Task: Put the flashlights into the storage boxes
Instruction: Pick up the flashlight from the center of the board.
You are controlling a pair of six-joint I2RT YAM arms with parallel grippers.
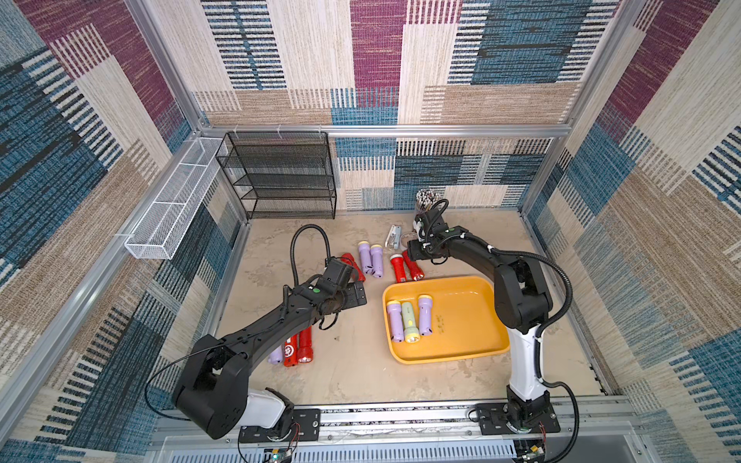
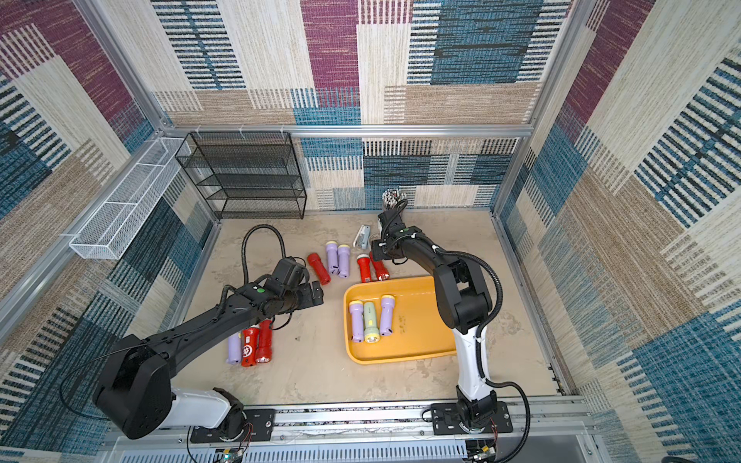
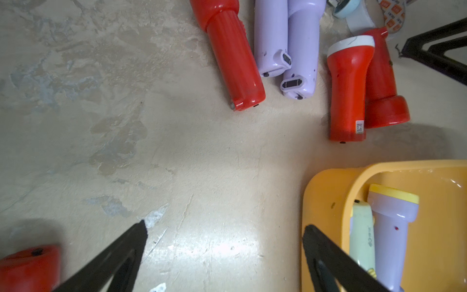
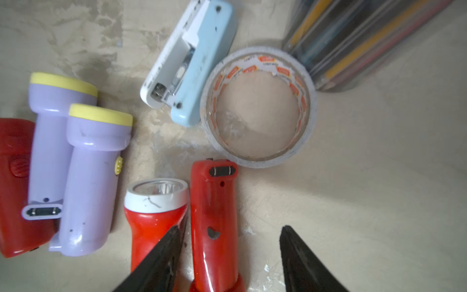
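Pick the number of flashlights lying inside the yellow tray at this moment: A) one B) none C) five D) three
D: a lilac flashlight, a pale green flashlight and a second lilac flashlight lie side by side in the yellow tray.

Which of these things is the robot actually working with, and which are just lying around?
For the job: flashlights, yellow tray.
Just lying about: stapler, tape roll, pencils, black rack, white basket.
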